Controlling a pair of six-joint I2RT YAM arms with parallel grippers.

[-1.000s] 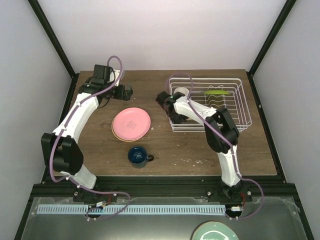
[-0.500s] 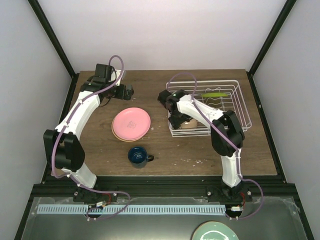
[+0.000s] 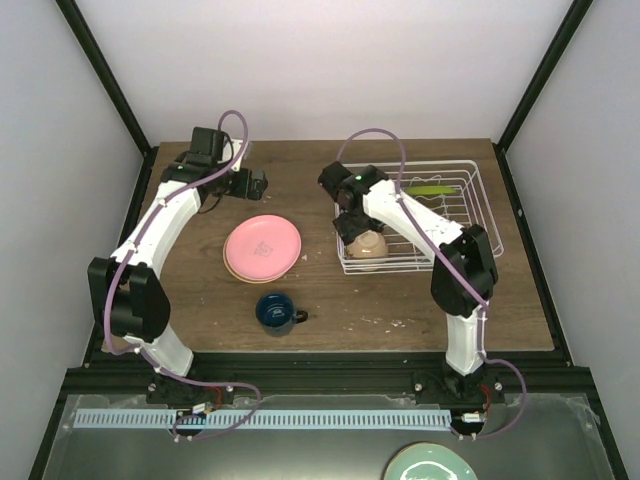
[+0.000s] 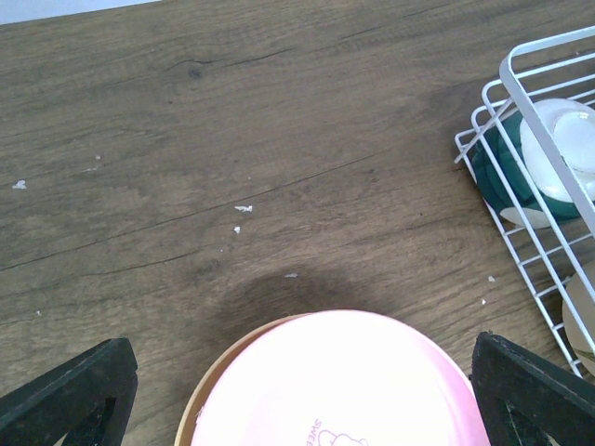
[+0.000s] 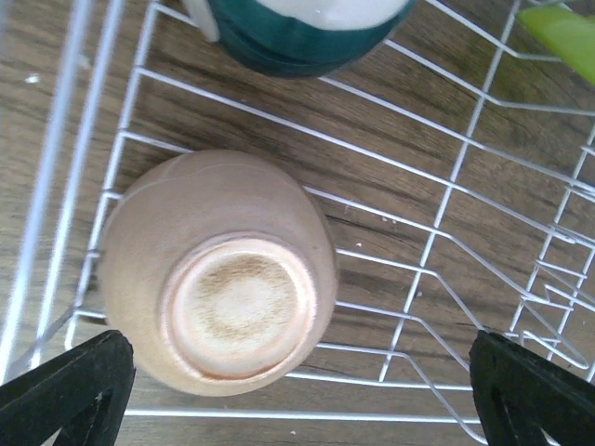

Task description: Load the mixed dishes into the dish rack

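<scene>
A pink plate (image 3: 262,246) lies on a peach-tan plate (image 4: 197,401) at mid-table, with a dark blue mug (image 3: 275,311) nearer the front. The white wire dish rack (image 3: 470,215) holds an upside-down cream bowl (image 5: 223,279) in its near left corner, a teal-bottomed bowl (image 5: 297,37) and a lime green plate (image 3: 432,187). My left gripper (image 3: 257,185) hovers open just behind the pink plate (image 4: 353,381), touching nothing. Open as well, my right gripper (image 3: 350,222) hangs over the cream bowl (image 3: 367,246) and holds nothing.
A pale teal plate (image 3: 430,464) lies on the shelf in front of the arm bases. Black frame posts and white walls close in the table on three sides. The rack's left edge (image 4: 521,84) shows at the right of the left wrist view.
The right arm has lifted over the rack's left end, and the upside-down cream bowl now shows in the near left corner. The left arm has not moved.
</scene>
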